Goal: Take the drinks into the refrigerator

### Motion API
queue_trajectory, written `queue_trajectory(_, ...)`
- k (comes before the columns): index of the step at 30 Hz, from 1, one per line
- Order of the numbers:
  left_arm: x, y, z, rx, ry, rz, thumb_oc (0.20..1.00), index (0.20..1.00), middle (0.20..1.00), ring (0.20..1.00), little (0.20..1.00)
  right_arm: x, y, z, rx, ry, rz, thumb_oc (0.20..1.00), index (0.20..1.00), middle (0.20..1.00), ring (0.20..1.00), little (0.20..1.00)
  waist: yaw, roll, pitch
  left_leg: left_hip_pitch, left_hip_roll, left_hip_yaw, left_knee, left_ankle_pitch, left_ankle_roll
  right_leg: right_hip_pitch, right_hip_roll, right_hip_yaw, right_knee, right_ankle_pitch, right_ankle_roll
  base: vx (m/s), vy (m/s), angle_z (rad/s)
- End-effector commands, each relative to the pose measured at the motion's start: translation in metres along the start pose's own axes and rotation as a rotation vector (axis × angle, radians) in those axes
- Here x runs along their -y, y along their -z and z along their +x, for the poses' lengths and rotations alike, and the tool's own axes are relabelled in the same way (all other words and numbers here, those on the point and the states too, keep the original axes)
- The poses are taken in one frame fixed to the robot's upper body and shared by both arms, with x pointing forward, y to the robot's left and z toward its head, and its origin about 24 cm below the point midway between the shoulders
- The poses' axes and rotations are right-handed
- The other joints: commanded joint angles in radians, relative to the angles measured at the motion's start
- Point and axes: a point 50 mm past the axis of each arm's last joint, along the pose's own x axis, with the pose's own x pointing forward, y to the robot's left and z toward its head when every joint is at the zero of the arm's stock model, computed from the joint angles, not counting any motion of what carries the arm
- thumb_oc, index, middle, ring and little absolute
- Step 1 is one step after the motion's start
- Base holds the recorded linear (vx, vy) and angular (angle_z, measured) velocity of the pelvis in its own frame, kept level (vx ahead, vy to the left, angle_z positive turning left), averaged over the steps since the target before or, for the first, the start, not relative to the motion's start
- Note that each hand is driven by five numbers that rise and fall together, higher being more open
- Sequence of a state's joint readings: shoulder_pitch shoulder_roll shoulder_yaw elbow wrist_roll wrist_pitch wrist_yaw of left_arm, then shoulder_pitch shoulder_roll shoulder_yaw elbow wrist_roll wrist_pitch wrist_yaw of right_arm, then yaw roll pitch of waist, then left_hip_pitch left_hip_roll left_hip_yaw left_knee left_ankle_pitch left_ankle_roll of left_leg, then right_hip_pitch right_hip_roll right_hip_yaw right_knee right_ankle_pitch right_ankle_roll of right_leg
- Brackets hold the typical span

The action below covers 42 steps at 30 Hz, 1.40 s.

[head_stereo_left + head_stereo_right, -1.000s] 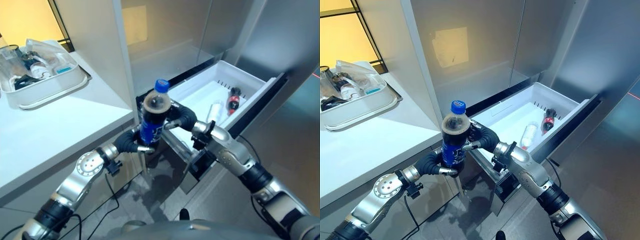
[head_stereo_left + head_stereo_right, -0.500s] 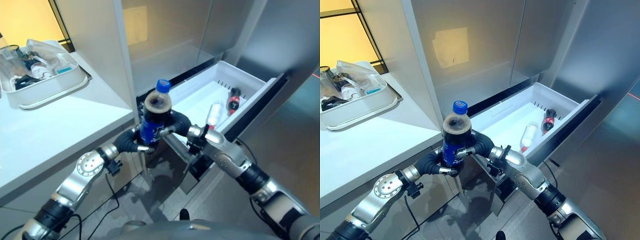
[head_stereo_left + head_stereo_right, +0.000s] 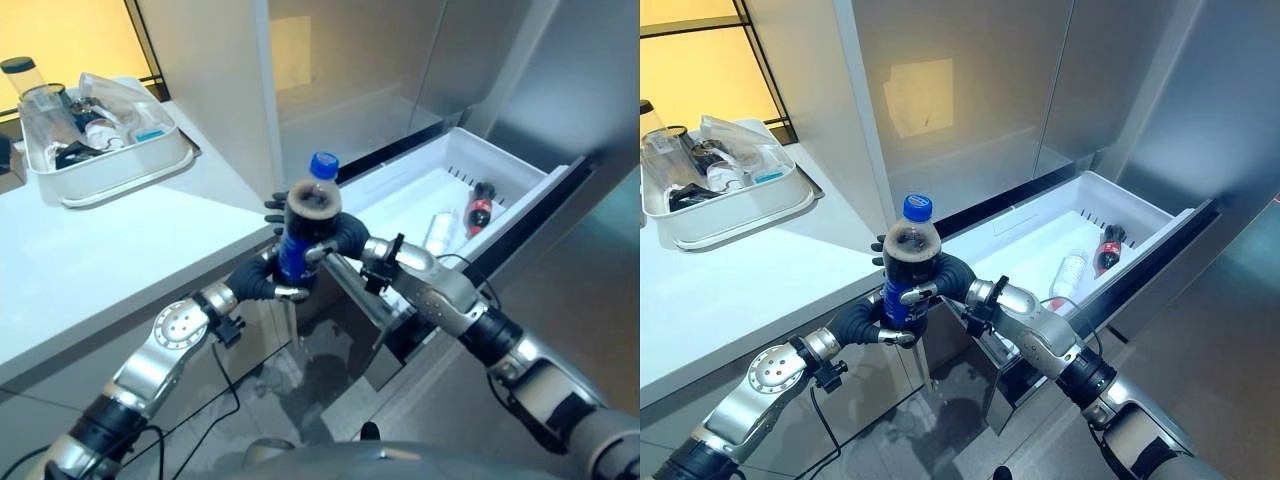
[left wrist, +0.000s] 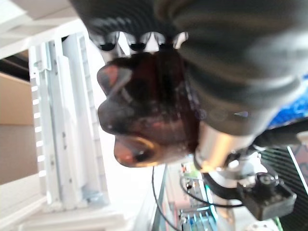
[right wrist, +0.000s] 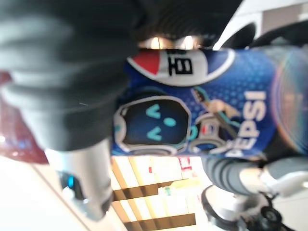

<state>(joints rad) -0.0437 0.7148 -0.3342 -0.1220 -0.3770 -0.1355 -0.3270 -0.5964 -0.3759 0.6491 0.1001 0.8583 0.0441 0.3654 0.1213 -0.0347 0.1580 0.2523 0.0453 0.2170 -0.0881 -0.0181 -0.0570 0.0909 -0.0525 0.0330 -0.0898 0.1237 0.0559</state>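
A full cola bottle (image 3: pixel 908 262) with a blue cap is held upright in the air between the white counter (image 3: pixel 120 250) and the open refrigerator drawer (image 3: pixel 1040 225), where two more bottles (image 3: pixel 1085 262) already lie. It is judged fairly heavy, stiff-walled and slick on its label, so the labelled waist is the place to be gripped. The left hand (image 3: pixel 862 322) is curled round the lower body, while the right hand (image 3: pixel 948 277) is still open, its fingers stretched out behind the bottle from the opposite side.
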Motion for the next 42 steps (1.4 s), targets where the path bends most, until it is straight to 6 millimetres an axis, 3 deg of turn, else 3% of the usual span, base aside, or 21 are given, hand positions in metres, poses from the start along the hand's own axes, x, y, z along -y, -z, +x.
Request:
queue_trajectory(1, -0.004, -0.049, 0.028, 0.262, 0.05, 0.06, 0.2, 0.2, 0.2, 0.2, 0.2, -0.021, -0.048, 0.04, 0.197, -0.127, -0.038, 1.0, 1.0, 1.0, 1.0, 1.0, 0.016, 0.0, -0.014, -0.024, -0.032, -0.093, 0.02, -0.059, 0.046, -0.004, -0.043, -0.078, 0.134, -0.089, 0.058, 0.0, 0.0, 0.0)
queue_trajectory(3, -0.005, -0.049, 0.029, 0.265, 0.049, 0.055, 0.2, 0.2, 0.2, 0.2, 0.2, -0.025, -0.049, 0.045, 0.207, -0.138, -0.031, 1.0, 1.0, 1.0, 1.0, 1.0, 0.018, 0.0, -0.015, -0.023, -0.032, -0.091, 0.02, -0.059, 0.045, -0.005, -0.042, -0.077, 0.133, -0.087, 0.059, 0.0, 0.0, 0.0)
queue_trajectory(4, -0.005, -0.049, 0.029, 0.264, 0.048, 0.052, 0.2, 0.2, 0.2, 0.2, 0.2, -0.027, -0.051, 0.046, 0.211, -0.15, -0.033, 0.752, 0.752, 0.752, 0.752, 0.752, 0.018, -0.001, -0.016, -0.024, -0.031, -0.091, 0.02, -0.059, 0.045, -0.005, -0.042, -0.076, 0.134, -0.088, 0.059, 0.0, 0.0, 0.0)
queue_trajectory(5, -0.005, -0.049, 0.028, 0.263, 0.044, 0.051, 0.2, 0.2, 0.2, 0.2, 0.2, -0.027, -0.052, 0.045, 0.224, -0.149, -0.03, 0.2, 0.2, 0.2, 0.2, 0.2, 0.018, -0.001, -0.015, -0.023, -0.032, -0.09, 0.02, -0.058, 0.045, -0.006, -0.041, -0.076, 0.135, -0.088, 0.059, 0.0, 0.0, 0.0)
queue_trajectory(26, -0.007, -0.045, 0.023, 0.251, 0.004, 0.049, 0.2, 0.2, 0.2, 0.2, 0.2, -0.025, -0.05, 0.032, 0.252, -0.126, -0.002, 0.2, 0.2, 0.2, 0.2, 0.2, 0.019, 0.002, -0.01, -0.028, -0.03, -0.095, 0.014, -0.048, 0.045, -0.007, -0.043, -0.082, 0.129, -0.077, 0.06, -0.01, -0.002, 0.0)
queue_trajectory(27, -0.007, -0.044, 0.022, 0.247, 0.001, 0.047, 0.238, 0.238, 0.238, 0.238, 0.238, -0.025, -0.051, 0.03, 0.261, -0.121, -0.006, 0.2, 0.2, 0.2, 0.2, 0.2, 0.017, 0.002, -0.009, -0.029, -0.03, -0.095, 0.014, -0.048, 0.045, -0.007, -0.044, -0.082, 0.128, -0.077, 0.06, 0.0, 0.0, 0.0)
queue_trajectory(28, -0.006, -0.042, 0.022, 0.243, -0.001, 0.042, 0.445, 0.445, 0.445, 0.445, 0.445, -0.023, -0.052, 0.027, 0.273, -0.106, -0.005, 0.2, 0.2, 0.2, 0.2, 0.2, 0.016, 0.003, -0.009, -0.029, -0.03, -0.095, 0.014, -0.048, 0.045, -0.007, -0.044, -0.082, 0.128, -0.076, 0.06, 0.0, 0.0, 0.0)
queue_trajectory(29, -0.006, -0.041, 0.021, 0.237, -0.004, 0.038, 1.0, 1.0, 1.0, 1.0, 1.0, -0.02, -0.053, 0.025, 0.281, -0.092, -0.004, 0.2, 0.2, 0.2, 0.2, 0.2, 0.016, 0.004, -0.008, -0.029, -0.031, -0.095, 0.014, -0.048, 0.045, -0.007, -0.044, -0.082, 0.127, -0.076, 0.06, 0.0, 0.0, 0.0)
queue_trajectory(33, -0.007, -0.038, 0.019, 0.23, -0.022, 0.021, 1.0, 1.0, 1.0, 1.0, 1.0, -0.016, -0.057, 0.015, 0.311, -0.065, -0.013, 0.2, 0.2, 0.2, 0.2, 0.2, 0.011, 0.004, -0.008, -0.028, -0.031, -0.094, 0.013, -0.048, 0.045, -0.008, -0.044, -0.083, 0.126, -0.075, 0.061, 0.0, 0.0, 0.0)
queue_trajectory(36, -0.008, -0.034, 0.016, 0.227, -0.034, -0.022, 1.0, 1.0, 1.0, 1.0, 1.0, -0.006, -0.068, -0.002, 0.353, -0.01, -0.062, 0.2, 0.2, 0.2, 0.2, 0.2, 0.007, 0.004, -0.006, -0.03, -0.031, -0.094, 0.013, -0.049, 0.045, -0.01, -0.043, -0.084, 0.126, -0.075, 0.061, 0.0, 0.0, 0.0)
queue_trajectory(42, -0.006, -0.025, -0.001, 0.213, -0.027, -0.117, 1.0, 1.0, 1.0, 1.0, 1.0, 0.031, -0.093, -0.066, 0.448, 0.236, -0.207, 0.2, 0.2, 0.2, 0.2, 0.2, -0.006, 0.004, -0.002, -0.029, -0.028, -0.1, 0.013, -0.064, 0.046, -0.011, -0.043, -0.092, 0.132, -0.09, 0.067, 0.01, 0.004, 0.04)
